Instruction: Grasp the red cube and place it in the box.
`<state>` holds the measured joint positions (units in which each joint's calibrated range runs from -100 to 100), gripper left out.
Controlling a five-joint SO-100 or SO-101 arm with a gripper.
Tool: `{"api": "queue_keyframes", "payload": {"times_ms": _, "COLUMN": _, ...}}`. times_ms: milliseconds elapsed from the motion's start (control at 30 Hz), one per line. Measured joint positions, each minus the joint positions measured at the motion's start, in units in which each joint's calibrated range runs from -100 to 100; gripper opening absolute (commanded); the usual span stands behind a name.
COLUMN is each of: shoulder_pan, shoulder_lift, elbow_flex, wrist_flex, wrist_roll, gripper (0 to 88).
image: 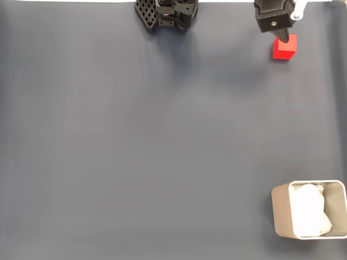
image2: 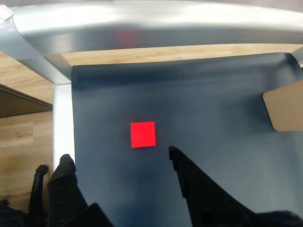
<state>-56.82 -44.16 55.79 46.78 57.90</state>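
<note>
Your gripper (image2: 118,158) hangs with its 2 fingers spread apart, holding nothing, just short of the red cube (image2: 143,134), which sits on the dark mat (image: 162,141) near the top right of the fixed view, far from the box (image: 282,211). It looks light, rigid and smooth-faced, so pinch 2 opposite flat sides squarely at mid-height.

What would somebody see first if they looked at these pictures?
The bright red cube jumps out against the dark grey mat, up near the top right of the fixed view. The black gripper hangs open just above it, one finger on each side in the wrist view. Far away, in the bottom right corner, sits the beige box with white paper inside.
</note>
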Motion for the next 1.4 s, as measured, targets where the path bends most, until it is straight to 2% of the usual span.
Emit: {"api": "queue_keyframes", "payload": {"times_ms": 1400, "shoulder_pan": -0.15, "shoulder_lift": 13.55, "elbow_flex": 4.34, "wrist_flex": -16.71, "wrist_roll": -0.98, "gripper": 46.9}}
